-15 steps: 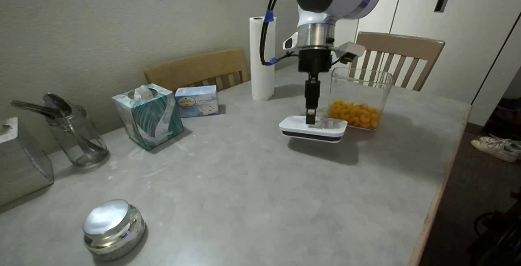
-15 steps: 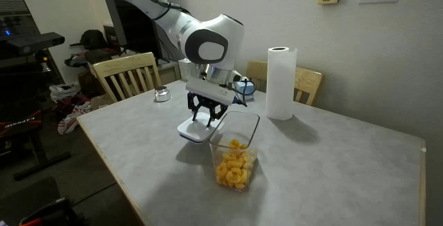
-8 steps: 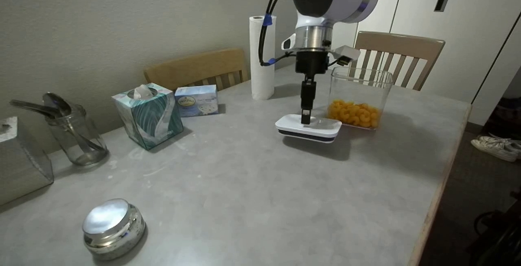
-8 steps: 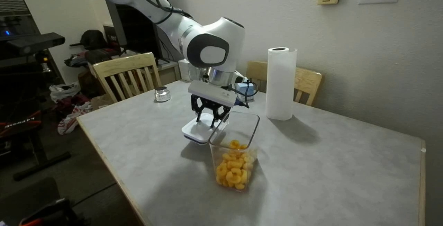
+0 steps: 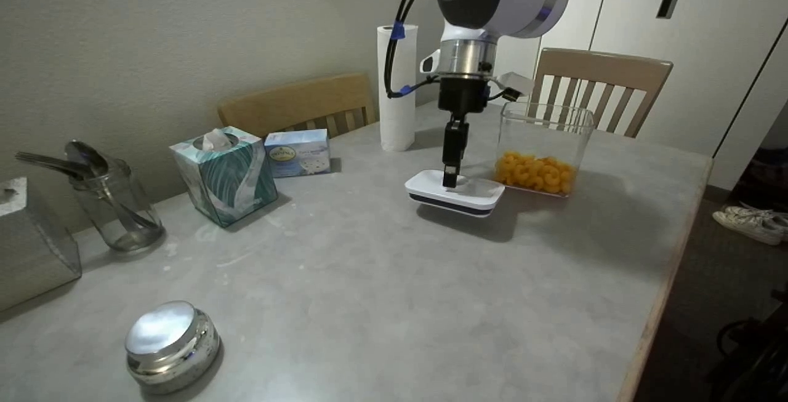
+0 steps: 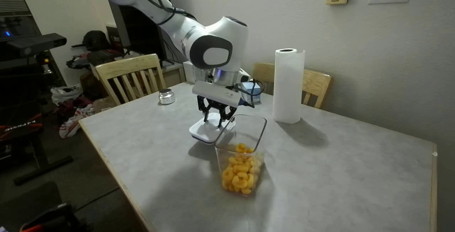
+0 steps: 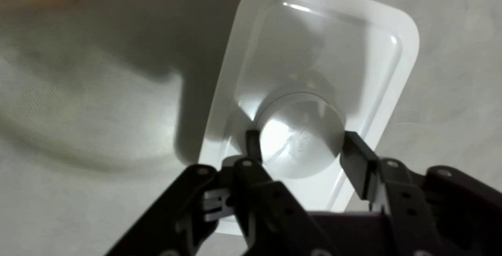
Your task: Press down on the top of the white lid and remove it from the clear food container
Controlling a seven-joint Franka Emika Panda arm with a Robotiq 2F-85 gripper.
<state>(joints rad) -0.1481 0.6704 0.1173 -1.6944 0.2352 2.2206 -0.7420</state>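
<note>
The white lid (image 5: 477, 189) is off the clear food container and hangs in the air a little above the table, slightly tilted, its shadow below it. It also shows in the other view from outside (image 6: 199, 129) and fills the middle of the wrist view (image 7: 313, 48). My gripper (image 5: 451, 184) points down and is shut on the lid's raised round button (image 7: 300, 158), a finger on each side of it. The clear food container (image 6: 224, 155) stands open and upright beside the lid, with orange-yellow snack pieces (image 5: 535, 172) at its bottom.
A paper towel roll (image 5: 397, 100) stands behind the gripper. A tea box (image 5: 299, 154), a teal tissue box (image 5: 228, 174) and a glass jar with utensils (image 5: 126, 223) line the wall side. A round metal jar (image 5: 172, 346) sits near the table's front.
My gripper and the held lid have moved a little away from the container, leftward in an exterior view. The grip on the button looks the same. The container has not moved.
</note>
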